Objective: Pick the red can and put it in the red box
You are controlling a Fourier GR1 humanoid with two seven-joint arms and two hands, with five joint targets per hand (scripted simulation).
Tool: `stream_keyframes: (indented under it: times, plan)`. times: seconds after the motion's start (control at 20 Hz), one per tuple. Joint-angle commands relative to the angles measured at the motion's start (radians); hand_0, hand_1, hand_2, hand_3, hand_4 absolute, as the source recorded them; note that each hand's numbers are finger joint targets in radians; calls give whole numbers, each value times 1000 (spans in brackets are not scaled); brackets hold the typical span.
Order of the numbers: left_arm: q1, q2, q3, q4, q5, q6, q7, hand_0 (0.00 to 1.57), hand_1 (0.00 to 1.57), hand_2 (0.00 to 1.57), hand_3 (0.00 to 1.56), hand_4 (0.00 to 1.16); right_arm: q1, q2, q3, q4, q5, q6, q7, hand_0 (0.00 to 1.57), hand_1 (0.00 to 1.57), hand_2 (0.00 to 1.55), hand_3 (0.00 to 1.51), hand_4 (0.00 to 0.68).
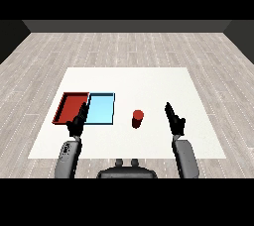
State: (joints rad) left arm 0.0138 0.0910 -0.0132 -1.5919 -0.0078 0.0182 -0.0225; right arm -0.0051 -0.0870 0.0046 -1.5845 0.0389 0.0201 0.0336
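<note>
Red can [137,118] upright on table [149,79], label unreadable.

Even, bright light falls on the white table [149,79], with no glare and only faint shadows.

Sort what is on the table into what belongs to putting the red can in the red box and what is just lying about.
Belongs to the job:
red can, upright on the table, held by neither hand
red tray, the leftmost tray
right hand, open, nearest the can

Just lying about:
light blue tray, beside the red one
left hand, open, near the trays
</note>
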Motion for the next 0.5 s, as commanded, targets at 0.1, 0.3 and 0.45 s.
stream_keyframes:
  times: [0.1,0.3,0.45]
  plan:
    - [-2,-5,22,11,-12,-4,7,0,0,0,0,0,68,45,28,-57,38,-46,-5,0,0,0,0,0]
    - [-64,-30,66,-77,41,9,-168,0,0,0,0,0,60,85,109,-128,-54,-40,-165,0,0,0,0,0]
    - [-3,-70,33,-43,17,10,-288,0,0,0,0,0,137,86,96,-157,-76,11,-252,0,0,0,0,0]
